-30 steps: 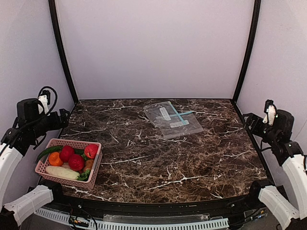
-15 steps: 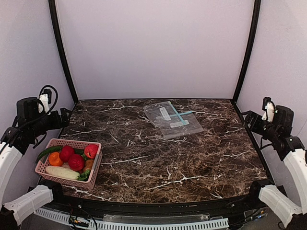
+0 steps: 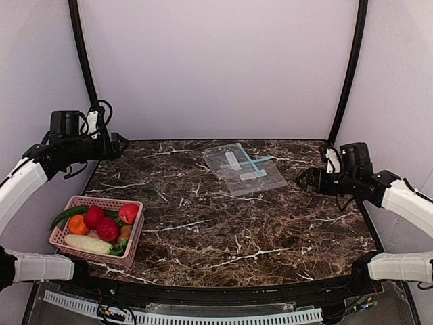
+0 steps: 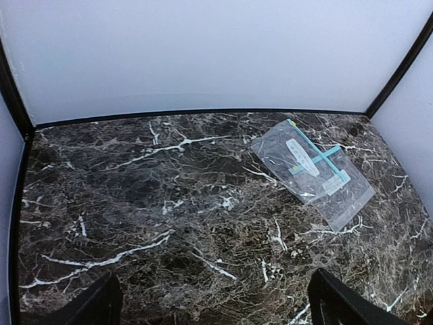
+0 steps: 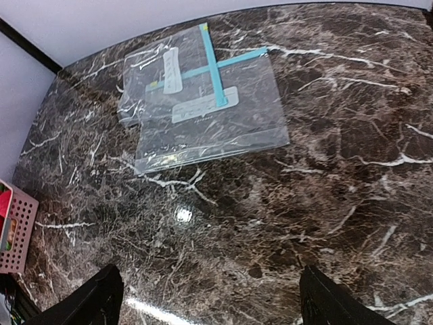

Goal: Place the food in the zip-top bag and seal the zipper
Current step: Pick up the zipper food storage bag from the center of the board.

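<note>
1. The zip-top bag lies flat at the upper centre of the top view. It overlaps a second bag, and the pair runs from upper left to lower right.
2. The right gripper, jaws wide and empty, hangs near the bag's right edge and is the nearer arm. The left gripper, equally wide, is at far left.
3. The food sits in a pink basket at lower left.
4. The bag is clear and thin, with a teal zipper.

White shells on left arm and right arm, black wrist blocks. Black cable loops off the left one; left gripper shows black wedge fingers.
</note>
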Action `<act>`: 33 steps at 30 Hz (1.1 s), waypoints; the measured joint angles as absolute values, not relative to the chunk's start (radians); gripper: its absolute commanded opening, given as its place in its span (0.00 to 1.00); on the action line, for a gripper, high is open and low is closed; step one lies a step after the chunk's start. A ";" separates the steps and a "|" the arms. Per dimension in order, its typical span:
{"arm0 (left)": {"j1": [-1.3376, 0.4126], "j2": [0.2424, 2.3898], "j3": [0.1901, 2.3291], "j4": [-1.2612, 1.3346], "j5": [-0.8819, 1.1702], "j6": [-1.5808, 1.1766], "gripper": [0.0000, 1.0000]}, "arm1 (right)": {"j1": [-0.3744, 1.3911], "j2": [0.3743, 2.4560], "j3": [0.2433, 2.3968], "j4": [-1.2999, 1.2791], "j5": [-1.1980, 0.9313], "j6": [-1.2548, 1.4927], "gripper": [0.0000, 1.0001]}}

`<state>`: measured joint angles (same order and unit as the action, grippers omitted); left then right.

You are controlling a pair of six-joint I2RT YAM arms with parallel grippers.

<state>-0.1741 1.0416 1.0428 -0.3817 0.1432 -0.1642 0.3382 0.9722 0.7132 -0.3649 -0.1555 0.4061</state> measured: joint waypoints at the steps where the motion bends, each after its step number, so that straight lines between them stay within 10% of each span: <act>1: -0.178 1.055 1.044 -0.374 0.160 -0.166 0.97 | 0.386 1.009 0.728 -0.364 -0.136 0.410 0.89; 33: -0.165 1.045 0.949 -0.362 0.187 -0.177 0.99 | 0.666 2.210 1.711 -0.240 -0.022 0.221 0.88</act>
<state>-0.1646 1.0454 0.9489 -0.3622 0.1871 -0.1768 0.6662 2.2097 1.7115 -0.2401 -0.0223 0.2211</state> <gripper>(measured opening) 0.987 0.898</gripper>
